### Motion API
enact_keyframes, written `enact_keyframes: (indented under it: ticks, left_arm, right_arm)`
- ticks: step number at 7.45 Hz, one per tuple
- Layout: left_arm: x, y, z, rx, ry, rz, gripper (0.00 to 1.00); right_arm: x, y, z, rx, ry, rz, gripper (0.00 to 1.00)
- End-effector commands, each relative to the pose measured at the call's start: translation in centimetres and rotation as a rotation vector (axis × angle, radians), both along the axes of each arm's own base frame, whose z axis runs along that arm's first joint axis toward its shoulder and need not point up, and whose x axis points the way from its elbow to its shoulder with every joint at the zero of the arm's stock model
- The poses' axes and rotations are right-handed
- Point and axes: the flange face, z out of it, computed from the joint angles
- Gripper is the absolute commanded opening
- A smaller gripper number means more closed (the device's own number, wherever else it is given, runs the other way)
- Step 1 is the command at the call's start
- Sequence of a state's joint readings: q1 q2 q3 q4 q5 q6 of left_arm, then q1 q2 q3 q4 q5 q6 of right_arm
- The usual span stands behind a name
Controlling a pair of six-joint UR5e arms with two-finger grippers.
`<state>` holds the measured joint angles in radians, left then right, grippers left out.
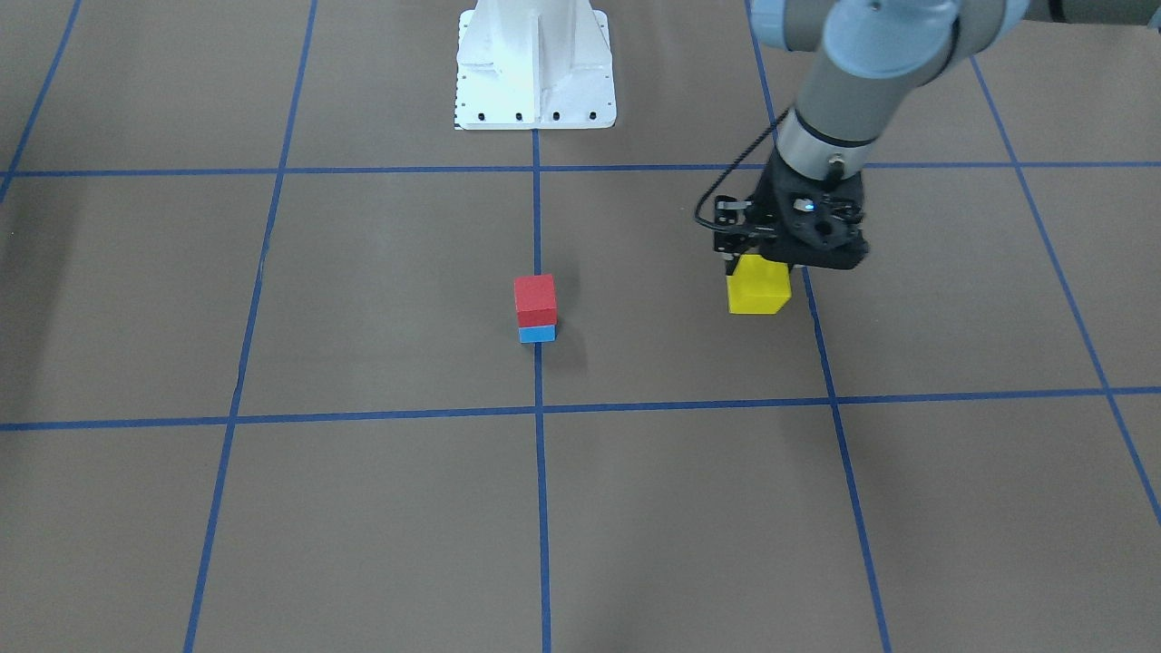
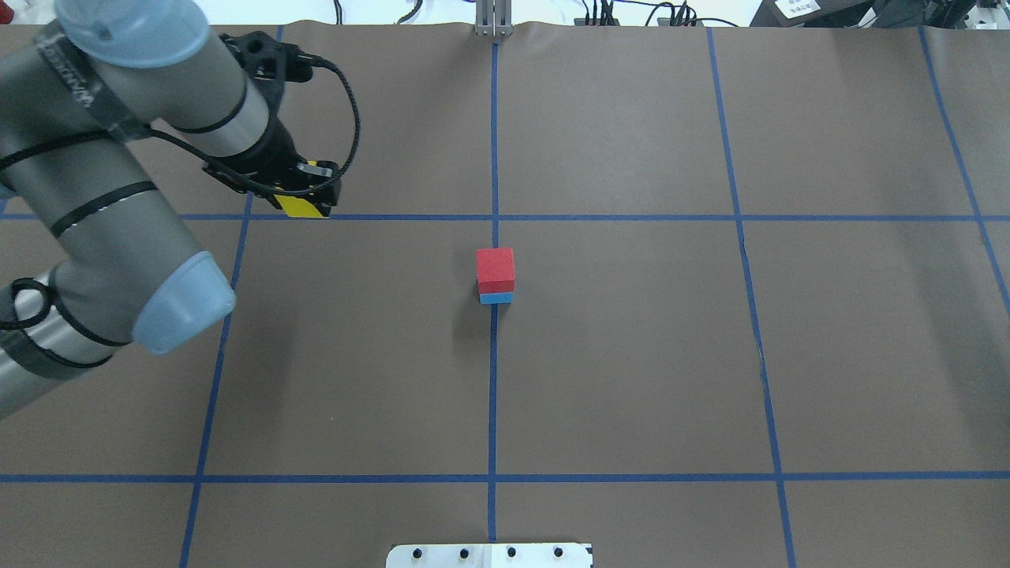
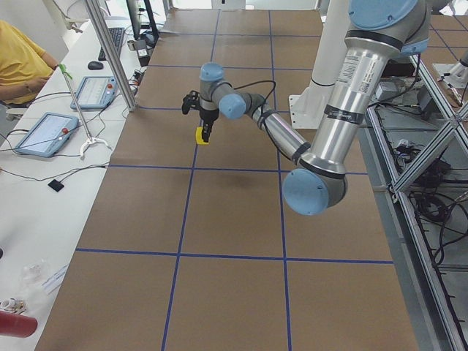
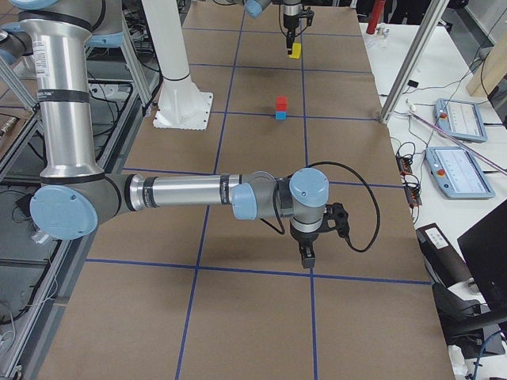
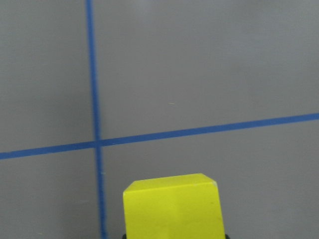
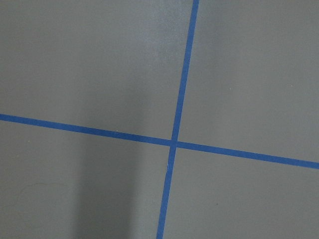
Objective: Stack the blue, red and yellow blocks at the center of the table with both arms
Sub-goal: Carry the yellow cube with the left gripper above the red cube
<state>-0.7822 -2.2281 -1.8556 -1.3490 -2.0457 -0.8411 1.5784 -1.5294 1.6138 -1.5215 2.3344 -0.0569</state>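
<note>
J: Brown worktop (image 1: 363, 508) with a blue tape grid (image 1: 539, 472), front-facing view first. What is done?
M: Two tiers of three. Red block (image 1: 534, 299) is seated on blue block (image 1: 537, 334) on the centre grid line, between crossings. Yellow block (image 1: 758, 287) is clamped in the left end effector (image 1: 760, 265), well apart from the stack, on the robot's left.
J: Overhead?
M: Same reading. Red on blue is seen at centre. Yellow is mostly hidden under the left end effector, near a grid crossing on the left.
J: Side views?
M: From the left end, yellow is seen pinched and seemingly raised off the worktop. From the right end, the right end effector (image 4: 307, 257) hangs over the near worktop with no block seen at it. Its opening cannot be told from that view.
J: Wrist views?
M: Left wrist: the lower frame is filled by the yellow block, with bare grid beyond. Right wrist: only grid is shown.
J: Count and remainder?
M: One blue, one red and one yellow are counted. As judged, yellow is left to be carried to centre and set on red.
</note>
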Motion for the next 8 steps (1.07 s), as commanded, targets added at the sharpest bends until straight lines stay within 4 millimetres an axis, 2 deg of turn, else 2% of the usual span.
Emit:
enact_keyframes:
  ticks: [1,2,3,5,8]
  left_arm:
    - [9.8,2.6,-7.9,-0.026,0.006,0.001,0.0]
    - [13.1,3.0,-9.7,-0.039,-0.007,-0.008,0.0]
    - [15.4,3.3,-11.1,-0.048,-0.017,-0.008,0.0]
    - [17.2,3.8,-11.3,-0.051,-0.032,-0.004,0.0]
    - [19.1,2.9,-9.7,-0.052,-0.045,-0.009,0.0]
  right_arm:
    - [0.0,0.0,0.2,-0.003,0.001,0.0,1.0]
    - [0.0,-0.1,0.2,-0.004,0.001,0.001,1.0]
    - [0.0,-0.1,0.2,-0.004,0.0,0.001,1.0]
    - [0.0,0.1,0.3,-0.008,-0.001,0.001,1.0]
    - [0.0,0.0,0.2,-0.006,0.0,0.001,1.0]
